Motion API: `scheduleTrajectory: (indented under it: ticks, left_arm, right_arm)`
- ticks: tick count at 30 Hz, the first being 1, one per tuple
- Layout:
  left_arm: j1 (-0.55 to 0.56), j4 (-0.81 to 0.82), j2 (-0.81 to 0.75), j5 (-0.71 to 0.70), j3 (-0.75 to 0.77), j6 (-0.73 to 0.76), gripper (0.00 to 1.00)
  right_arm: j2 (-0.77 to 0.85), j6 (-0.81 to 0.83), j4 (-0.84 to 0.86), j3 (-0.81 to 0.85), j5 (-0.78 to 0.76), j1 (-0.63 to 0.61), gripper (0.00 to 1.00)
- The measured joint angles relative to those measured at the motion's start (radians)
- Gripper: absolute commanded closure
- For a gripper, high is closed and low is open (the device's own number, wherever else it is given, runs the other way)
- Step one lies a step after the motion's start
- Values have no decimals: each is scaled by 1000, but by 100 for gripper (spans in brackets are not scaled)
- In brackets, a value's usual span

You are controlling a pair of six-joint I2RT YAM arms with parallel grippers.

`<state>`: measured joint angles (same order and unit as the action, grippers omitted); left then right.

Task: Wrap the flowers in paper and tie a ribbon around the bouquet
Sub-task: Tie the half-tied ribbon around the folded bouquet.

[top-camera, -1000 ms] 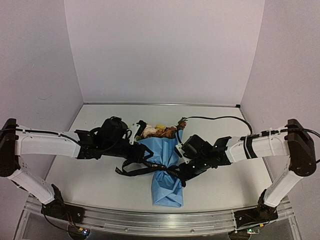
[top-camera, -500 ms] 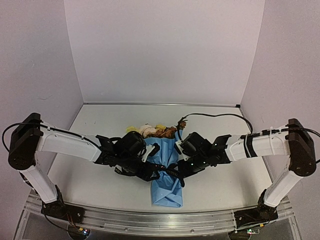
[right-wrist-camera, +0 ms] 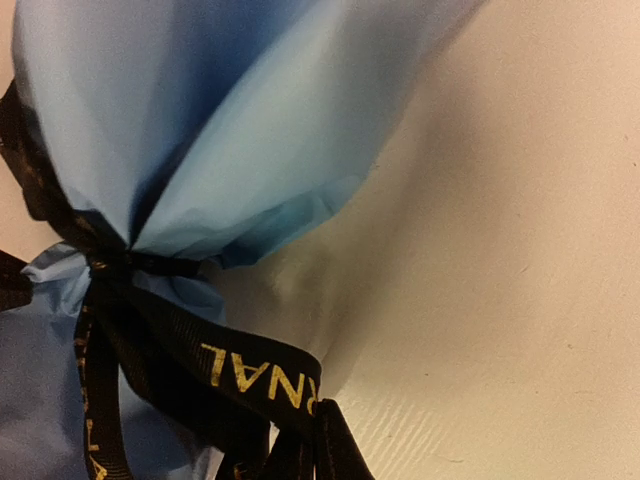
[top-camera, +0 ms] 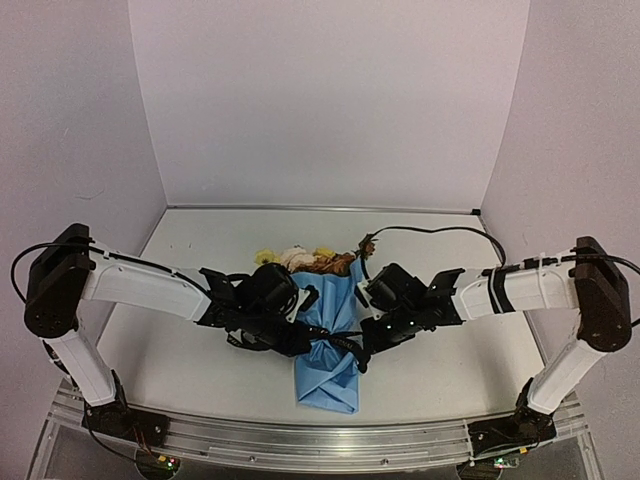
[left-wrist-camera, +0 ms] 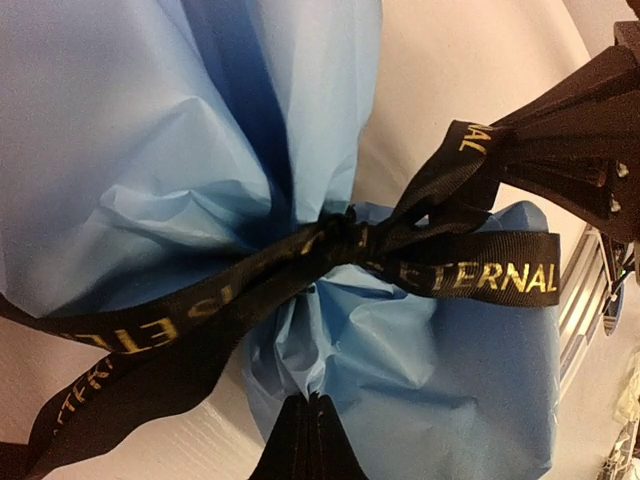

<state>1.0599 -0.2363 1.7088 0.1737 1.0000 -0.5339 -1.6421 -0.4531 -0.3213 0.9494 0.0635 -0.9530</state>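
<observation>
- Reaching in from the left side, the left arm (top-camera: 140, 288) lies low over the table (top-camera: 180, 375) and points to the middle.
- The left gripper (top-camera: 298, 338) sits just beside the left side of the bouquet (top-camera: 325, 310), close to the knot. Its fingers (left-wrist-camera: 295, 455) are squeezed tight together, with the tips at the crumpled paper. I cannot tell if anything is caught between them.
- The bouquet lies flat in the middle of the table, between the two grippers.
- The flowers (top-camera: 305, 262) poke out of the far end. Their heads are yellow, pale pink and orange-brown.
- The paper (top-camera: 330, 378) is light blue and is wrapped around the stems. It is pinched thin partway down, and its crumpled lower end points to the near edge.
- The ribbon (left-wrist-camera: 470, 275) is black with gold letters. It goes around the pinched part and is knotted there. One end trails off to the left and one end goes to the right.
- The right gripper (top-camera: 368, 337) is just beside the right side of the knot. Its fingers (right-wrist-camera: 335, 450) are closed at a folded loop of the ribbon, which bends back at them.
- The right arm (top-camera: 520, 288) comes in low from the right side.
</observation>
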Motion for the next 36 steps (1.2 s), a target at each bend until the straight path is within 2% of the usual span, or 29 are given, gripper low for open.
scheduleTrajectory:
  ticks: [13, 36]
  left_arm:
    - [2, 9, 0, -33, -10, -67, 100]
    - [2, 43, -12, -55, -60, -74, 100]
  right_arm:
    - [30, 18, -20, -52, 44, 116, 100]
    - [46, 38, -107, -63, 27, 279, 100]
